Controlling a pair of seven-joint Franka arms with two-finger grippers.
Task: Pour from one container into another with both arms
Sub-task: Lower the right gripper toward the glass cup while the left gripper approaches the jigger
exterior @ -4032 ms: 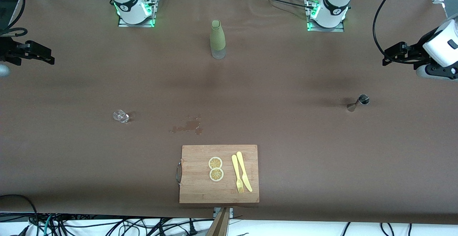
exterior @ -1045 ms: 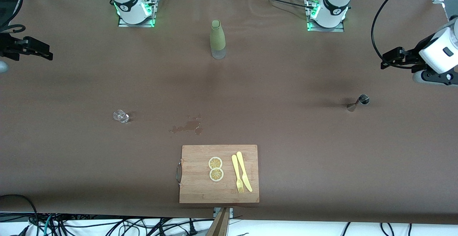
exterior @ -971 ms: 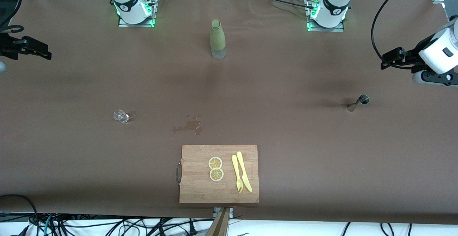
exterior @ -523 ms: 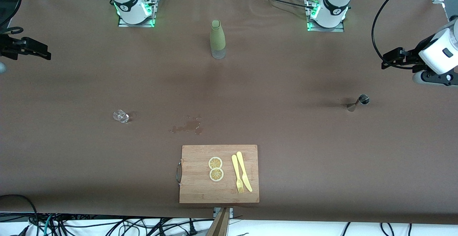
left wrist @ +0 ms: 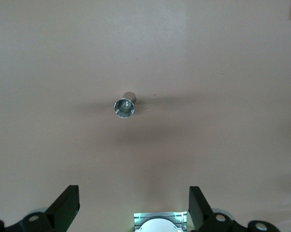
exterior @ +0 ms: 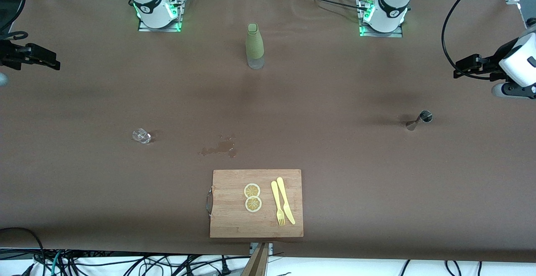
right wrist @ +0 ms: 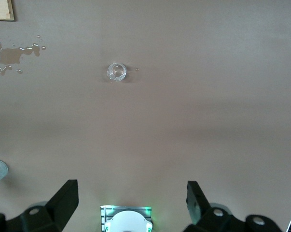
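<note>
Two grippers, both empty with jaws wide open. Left gripper (exterior: 460, 67) hangs over the desk (exterior: 335, 150) at the left arm's end, steel jigger (exterior: 420, 119) standing on the cloth below it. Right gripper (exterior: 50, 60) hangs over the right arm's end, small clear glass (exterior: 141, 135) on the desk below. Green bottle (exterior: 254, 45) stands upright between the bases. Spill (exterior: 220, 147) lies just beside the cutting board (exterior: 234, 221), farther from the front camera.

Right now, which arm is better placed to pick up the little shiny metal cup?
Left. The left end effector, open and empty, hangs over the metal cup's end of the table; the right end effector is at the other end.
</note>
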